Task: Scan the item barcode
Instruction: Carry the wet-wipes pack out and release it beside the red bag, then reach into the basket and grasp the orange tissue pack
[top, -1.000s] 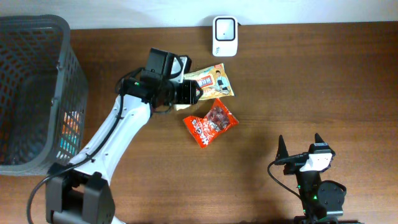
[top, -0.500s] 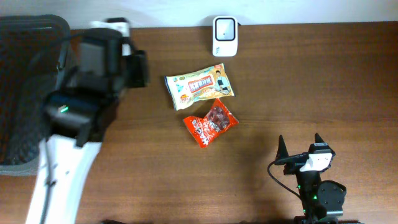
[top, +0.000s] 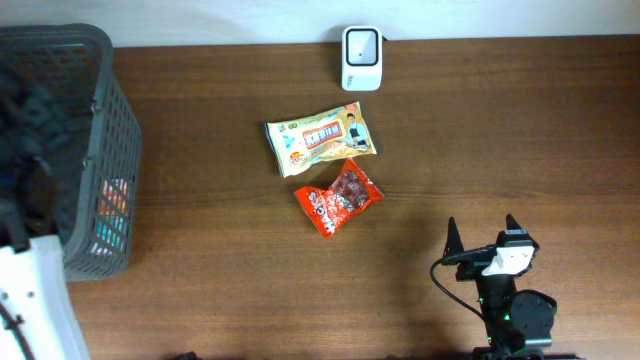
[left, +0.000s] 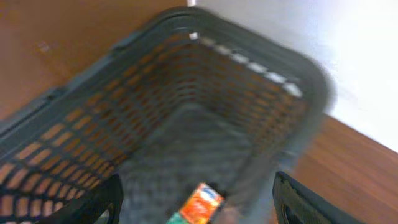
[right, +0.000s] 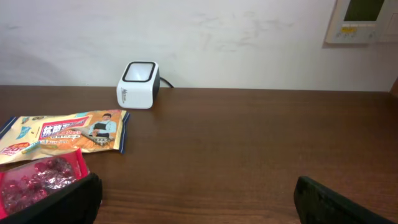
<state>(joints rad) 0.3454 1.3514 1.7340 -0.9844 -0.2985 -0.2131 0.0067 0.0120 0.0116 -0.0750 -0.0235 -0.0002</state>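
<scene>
Above the basket (left: 249, 56), left pincer (left: 196, 202) hangs spread wide.

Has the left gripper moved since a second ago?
Yes. The left gripper has swung left, away from the white box-shaped barcode scanner, and now hangs open over the dark grey plastic mesh basket.

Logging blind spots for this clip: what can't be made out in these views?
Overhead: no barcode legible on yellow packet or red packet, print too small.
Left wrist: motion blur, orange packet in basket unreadable.
Right wrist: red packet cut by frame edge and a finger of the right gripper.
</scene>
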